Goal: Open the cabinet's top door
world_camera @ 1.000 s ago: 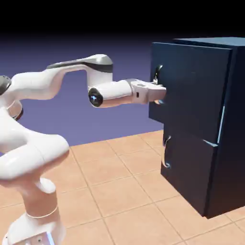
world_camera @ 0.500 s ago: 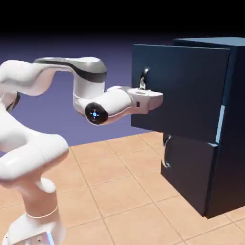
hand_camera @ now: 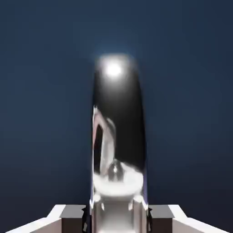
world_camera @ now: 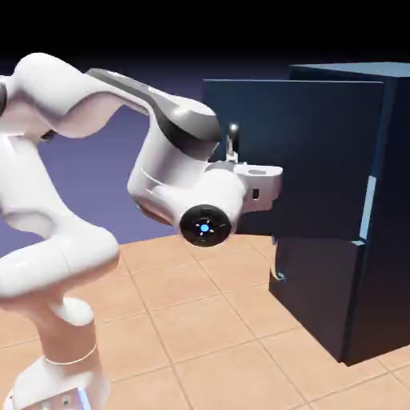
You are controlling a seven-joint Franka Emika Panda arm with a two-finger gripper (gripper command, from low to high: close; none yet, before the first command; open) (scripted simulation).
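Note:
The dark navy cabinet stands at the right of the exterior view. Its top door has swung well out from the body, its free edge pointing to the exterior view's left. The door's curved silver handle sticks up just above the white hand. My gripper presses against the door front at the handle. In the hand view the shiny handle runs up the middle of the navy panel, and my gripper is shut on the handle, with a grey fingertip at each side of its base.
Below the door sits the shorter lower panel, closed, with its own silver handle. The arm's elbow and wrist bulk in front of the door's free edge. Orange tiled floor spreads before the cabinet.
The top door has swung further open toward the exterior view's left. The hand has stayed on the handle, and the arm has pulled back and turned its wrist toward the camera.

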